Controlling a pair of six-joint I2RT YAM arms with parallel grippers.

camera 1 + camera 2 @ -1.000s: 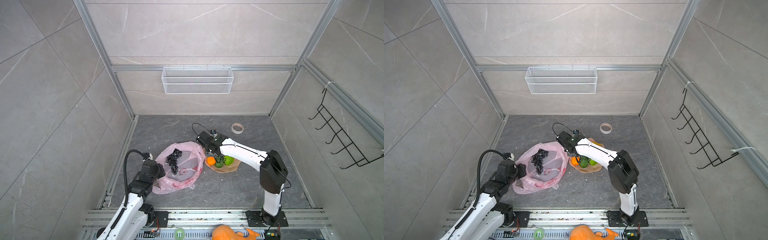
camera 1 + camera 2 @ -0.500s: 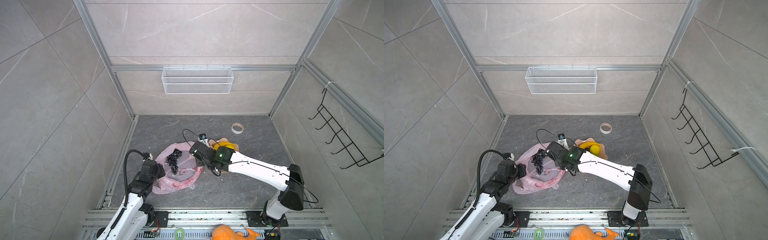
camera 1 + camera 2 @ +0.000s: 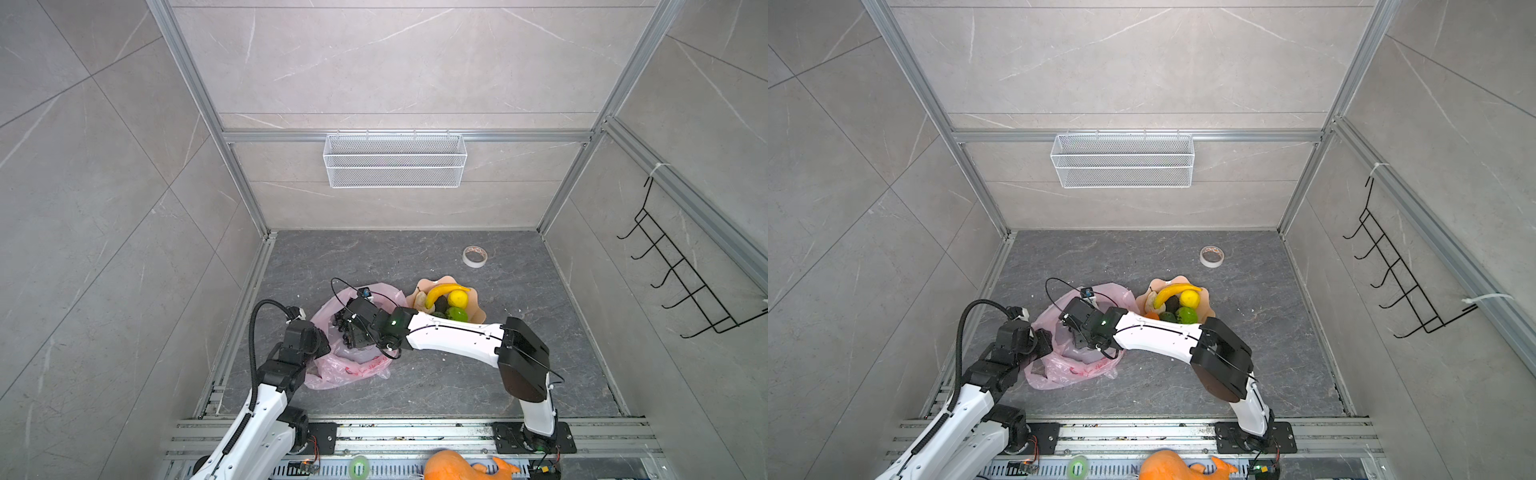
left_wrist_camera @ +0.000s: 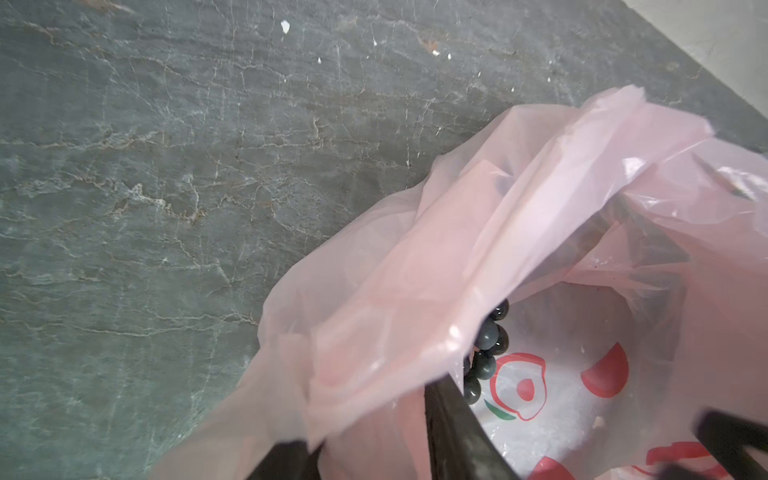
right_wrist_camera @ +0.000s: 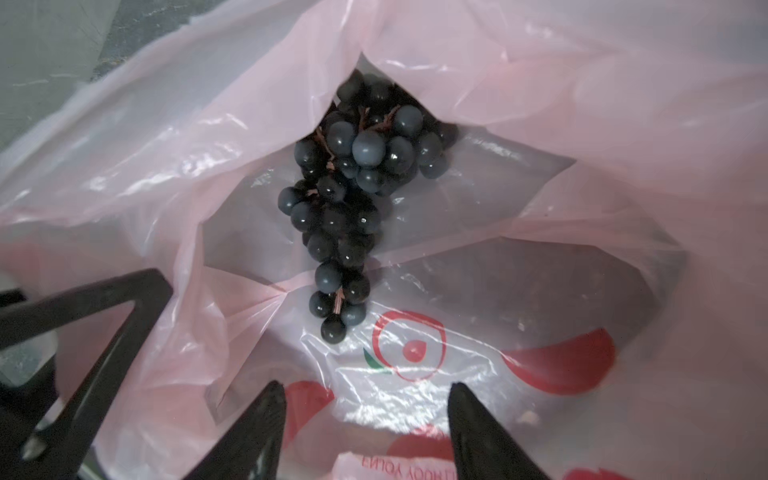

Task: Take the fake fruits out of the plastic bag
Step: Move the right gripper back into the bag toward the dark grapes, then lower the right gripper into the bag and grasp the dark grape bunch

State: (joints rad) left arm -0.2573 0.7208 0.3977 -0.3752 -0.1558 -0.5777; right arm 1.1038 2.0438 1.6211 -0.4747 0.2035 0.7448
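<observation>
The pink plastic bag (image 3: pixel 353 368) (image 3: pixel 1073 370) lies open on the grey floor. My left gripper (image 4: pixel 370 440) (image 3: pixel 322 345) is shut on the bag's rim, with pink film bunched between the jaws. A black grape bunch (image 5: pixel 345 199) (image 4: pixel 486 345) lies inside the bag. My right gripper (image 5: pixel 365 388) (image 3: pixel 353 336) is open inside the bag's mouth, just short of the grapes and holding nothing. The other fake fruits sit on a peach plate (image 3: pixel 478 319): a banana (image 3: pixel 442 291), a lemon (image 3: pixel 458 297), a lime-green fruit (image 3: pixel 457 313) and a dark avocado (image 3: pixel 440 307).
A tape roll (image 3: pixel 474 256) lies on the floor at the back right. A white wire basket (image 3: pixel 395 160) hangs on the back wall and a black hook rack (image 3: pixel 681 282) on the right wall. A large orange object (image 3: pixel 453 469) sits at the front edge.
My right arm has swung left from the plate into the bag's mouth, and its jaws have opened wider. The left gripper and the bag rim have stayed put.
</observation>
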